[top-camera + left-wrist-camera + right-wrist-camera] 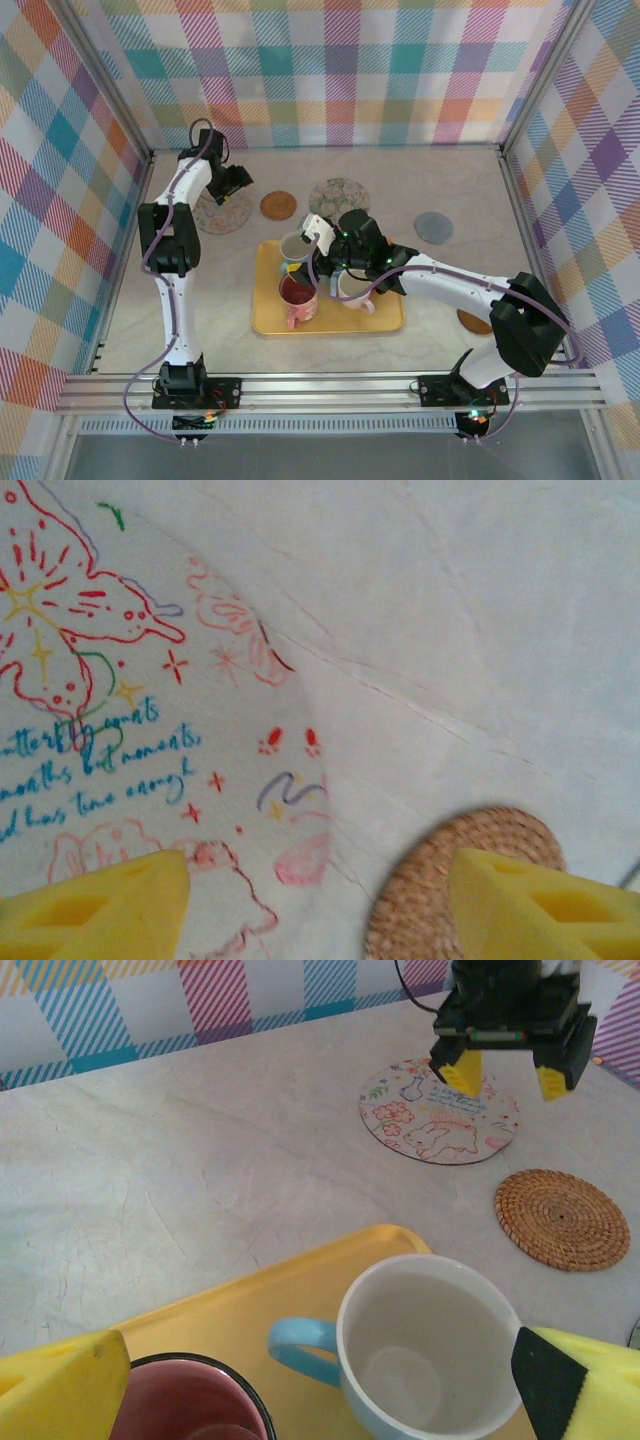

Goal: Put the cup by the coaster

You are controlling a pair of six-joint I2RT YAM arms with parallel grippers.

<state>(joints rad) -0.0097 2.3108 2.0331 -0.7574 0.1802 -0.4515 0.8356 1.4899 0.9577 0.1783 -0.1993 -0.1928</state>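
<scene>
Start well beyond the far left corner of the tray [270, 320]. Your left gripper [240, 183] hangs there over the worktop [450, 180] with its jaws spread and nothing between them. In the left wrist view one yellow finger [100, 900] sits above the printed coaster [120, 730] and the other above the woven coaster [450, 880]. Both coasters lie flat beyond the tray's far edge, just beside each other with a strip of bare worktop between them.

On the tray, the pink cup [298, 295] stands upright near the left front. Behind it, at the tray's far left, is the blue-handled cup [430, 1360]. It is upright and empty, with its handle pointing towards the pink cup.

Your right gripper [320, 1355] is wide open, with that blue-handled cup below its fingers [60, 1385]. The right-hand finger looks very close to the rim, but you cannot tell from here whether it touches.

A third cup [355, 288] sits further right on the tray, partly under the right arm.

Off the tray's far right corner, a grey coaster [433, 227] lies apart on the worktop.
</scene>
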